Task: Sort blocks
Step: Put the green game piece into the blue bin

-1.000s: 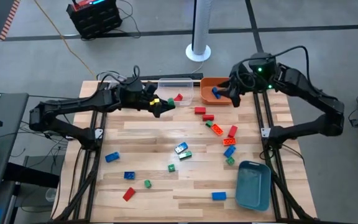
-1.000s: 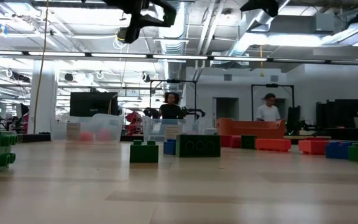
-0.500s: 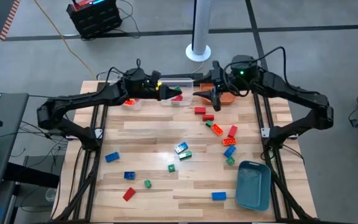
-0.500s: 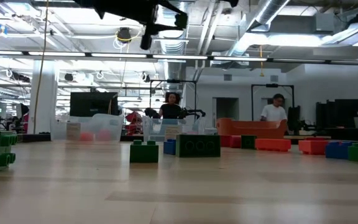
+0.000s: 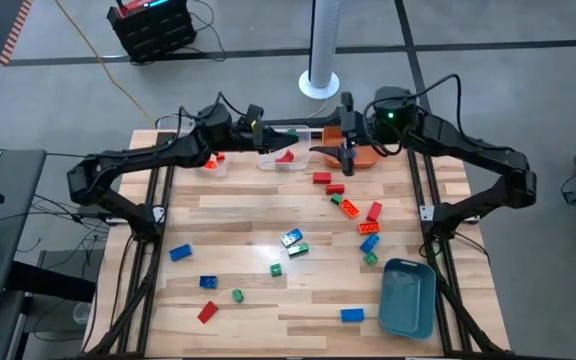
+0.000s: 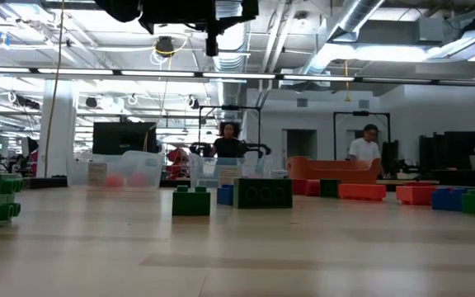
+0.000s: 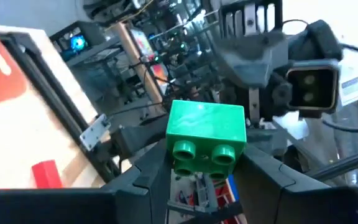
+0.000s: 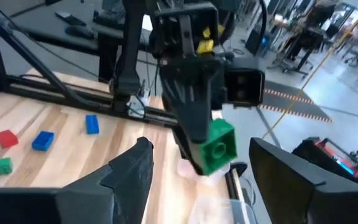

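Above the far middle of the table, my left gripper is shut on a small green block. It hovers over the clear bin, which holds a red block. My right gripper faces it from the right, open and holding nothing, in front of the orange bin. In the right wrist view the green block shows between my open right fingers but farther off, clear of them. Several red, orange, blue and green blocks lie loose on the table. My left gripper pinches the green block by two opposite side faces, at the free ends of its two fingers. The fingers reach nearly level from the table's left. The block is lifted clear above the clear bin, its studded face turned back toward the wrist camera.
A blue-grey bin stands at the near right. Loose blocks spread from a red one through a blue one to a red one at the near left. A second clear bin holds red pieces. People stand in the room beyond.
My left gripper has carried the green block toward the far edge and the right, from over the bare table to above the clear bin, rolling as it went. My right gripper has left the orange bin, swung toward the table's left and rolled, and now faces the left gripper.
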